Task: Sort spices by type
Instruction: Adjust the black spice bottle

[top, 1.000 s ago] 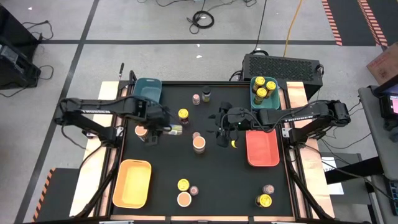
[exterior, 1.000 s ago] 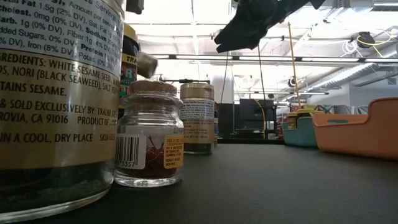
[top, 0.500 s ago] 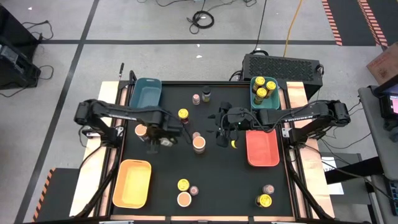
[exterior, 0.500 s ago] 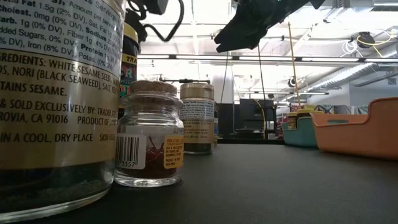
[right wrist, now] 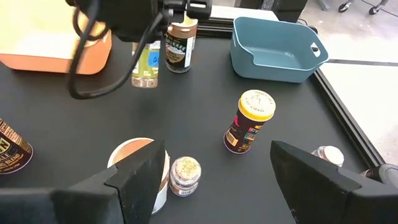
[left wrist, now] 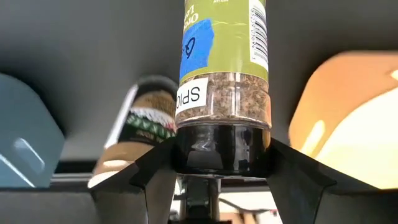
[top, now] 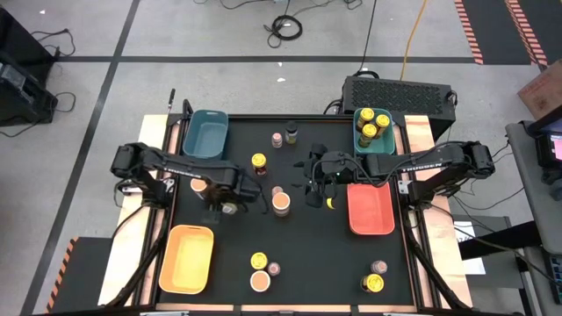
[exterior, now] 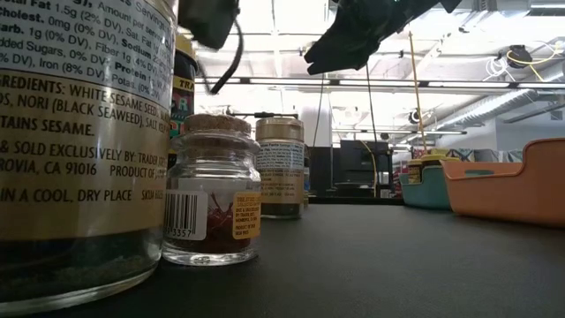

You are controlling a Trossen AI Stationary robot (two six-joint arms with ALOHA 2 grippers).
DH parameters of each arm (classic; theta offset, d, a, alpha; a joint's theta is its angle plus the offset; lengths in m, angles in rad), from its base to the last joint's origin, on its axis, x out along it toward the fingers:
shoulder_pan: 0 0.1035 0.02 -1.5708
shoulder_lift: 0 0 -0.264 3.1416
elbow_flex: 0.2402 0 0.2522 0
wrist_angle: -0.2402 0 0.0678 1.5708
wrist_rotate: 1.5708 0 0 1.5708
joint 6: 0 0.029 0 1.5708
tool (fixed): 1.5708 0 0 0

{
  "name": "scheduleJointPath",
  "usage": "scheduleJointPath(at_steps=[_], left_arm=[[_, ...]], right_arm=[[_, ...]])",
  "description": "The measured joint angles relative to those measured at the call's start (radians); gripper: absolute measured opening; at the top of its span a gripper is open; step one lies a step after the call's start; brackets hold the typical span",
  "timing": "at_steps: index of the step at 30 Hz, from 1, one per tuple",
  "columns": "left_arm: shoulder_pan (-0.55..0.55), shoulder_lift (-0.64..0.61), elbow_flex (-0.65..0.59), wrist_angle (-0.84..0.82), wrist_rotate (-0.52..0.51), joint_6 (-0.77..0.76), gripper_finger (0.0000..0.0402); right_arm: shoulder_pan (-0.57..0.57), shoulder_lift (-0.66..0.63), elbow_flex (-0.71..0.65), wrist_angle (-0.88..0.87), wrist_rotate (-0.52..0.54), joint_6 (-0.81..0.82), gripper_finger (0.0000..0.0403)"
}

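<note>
On the black worktop [top: 290,237], the left pincer [top: 235,195] sits left of centre in the high view, clamped on a dark-lidded spice jar [left wrist: 224,93]. The left wrist view shows the two fingers [left wrist: 155,168] pressed against the jar's black lid, with the green and blue label and the brownish flakes extending away from the camera. In the right wrist view the same jar [right wrist: 145,65] hangs lid-up from the left arm, clear of the worktop, near the upper left of that frame.

The right pincer [top: 314,184] hovers just right of centre in the high view, its fingers spread wide and holding nothing.

A blue tray [top: 205,133] at the upper left of the high view is bare inside. A teal tray [top: 358,139] at the upper right holds yellow-lidded jars [top: 372,125]. A red tray [top: 370,211] lies at the right, an orange tray [top: 187,257] at the lower left.

Loose jars are scattered across the worktop: a yellow-lidded one [top: 258,161] above centre, a wider tan-lidded one [top: 281,203] at centre with a tiny jar [top: 277,190] just above it, another tan-lidded one [top: 199,184] at the left, two small jars [top: 283,137] near the top edge, three [top: 261,270] at the bottom centre, and two [top: 375,276] at the lower right.
</note>
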Motion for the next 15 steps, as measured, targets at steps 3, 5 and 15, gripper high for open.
scheduleJointPath(at_steps=[3,5,15], left_arm=[[0.0,0.0,-0.046,-0.001,0.0,0.007,0.0215],[0.0,0.0,-0.059,-0.001,0.0,0.006,0.0215],[0.0,0.0,-0.062,0.0,-0.002,0.003,0.0215]], right_arm=[[0.0,0.0,0.0,0.0,0.0,0.0,0.0286],[0.0,0.0,0.0,0.0,0.0,0.0,0.0286],[0.0,0.0,0.0,0.003,0.0,0.005,0.0286]])
